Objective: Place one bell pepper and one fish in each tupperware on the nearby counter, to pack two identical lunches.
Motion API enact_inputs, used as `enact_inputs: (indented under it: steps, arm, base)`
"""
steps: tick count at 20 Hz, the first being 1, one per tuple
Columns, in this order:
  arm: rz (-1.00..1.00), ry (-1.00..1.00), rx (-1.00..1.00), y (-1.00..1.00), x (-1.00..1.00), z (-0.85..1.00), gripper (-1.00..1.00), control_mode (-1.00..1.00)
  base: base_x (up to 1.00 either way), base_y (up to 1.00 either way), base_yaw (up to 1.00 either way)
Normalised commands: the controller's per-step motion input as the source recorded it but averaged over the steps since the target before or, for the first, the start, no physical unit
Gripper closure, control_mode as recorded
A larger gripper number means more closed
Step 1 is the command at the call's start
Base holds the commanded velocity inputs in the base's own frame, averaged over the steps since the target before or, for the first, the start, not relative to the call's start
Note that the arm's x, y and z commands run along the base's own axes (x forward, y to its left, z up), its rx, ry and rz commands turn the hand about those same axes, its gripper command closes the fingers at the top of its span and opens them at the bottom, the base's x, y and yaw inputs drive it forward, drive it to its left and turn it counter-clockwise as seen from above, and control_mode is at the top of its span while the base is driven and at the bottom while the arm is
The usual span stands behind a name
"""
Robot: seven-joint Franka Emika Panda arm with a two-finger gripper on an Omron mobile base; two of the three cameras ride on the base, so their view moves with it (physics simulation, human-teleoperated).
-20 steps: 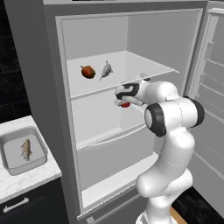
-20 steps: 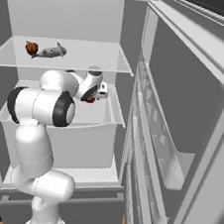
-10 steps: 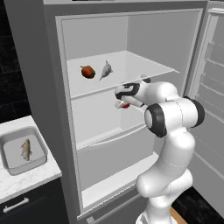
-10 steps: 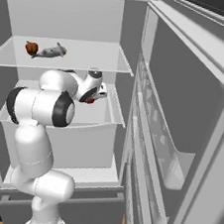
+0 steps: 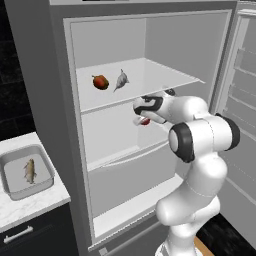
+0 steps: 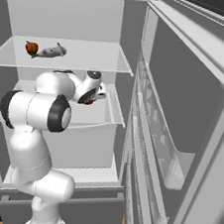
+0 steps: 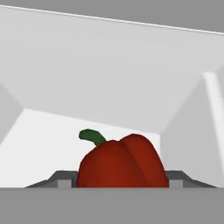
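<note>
A: Arm (image 5: 200, 170) build?
B: Glossy white rounded shells, thick segments, dark grey-black bands at the joints.
A: Wrist end?
B: White head with black patches; small dark claw (image 7: 113, 183) tips.

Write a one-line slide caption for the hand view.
Glossy red bell pepper with a curled green stem is held between the gripper jaws inside the pale grey fridge.

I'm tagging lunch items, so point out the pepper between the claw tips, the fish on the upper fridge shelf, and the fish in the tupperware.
bell pepper (image 7: 122, 164), hand view, red body
shelf fish (image 5: 121, 80), left base view, mid-body
tupperware fish (image 5: 30, 171), left base view, mid-body
</note>
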Motion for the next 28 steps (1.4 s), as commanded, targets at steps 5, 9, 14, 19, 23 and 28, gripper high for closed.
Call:
enact_inputs:
  steps: [5, 9, 14, 19, 23, 28]
  arm:
    - [0.0, -0.04, 0.02, 0.0, -0.77, -0.21, 1.0, -1.0]
    - [0.0, -0.03, 0.01, 0.0, -0.77, -0.04, 1.0, -1.0]
    - [0.0, 0.02, 0.0, -0.11, -0.9, 0.93, 1.0, -1.0]
    - [0.0, 0.25, 0.0, -0.12, -1.0, 1.0, 1.0, -1.0]
    - [0.0, 0.4, 0.0, -0.06, -1.0, 0.85, 1.0, -1.0]
    - [0.0, 0.18, 0.0, -0.02, -1.0, 0.29, 1.0, -1.0]
  base:
    - [0.0, 0.0, 0.0]
    - [0.0, 0.0, 0.0]
    - [0.0, 0.0, 0.0]
    - [0.0, 0.0, 0.0]
    - [0.0, 0.0, 0.0]
    - [0.0, 0.0, 0.0]
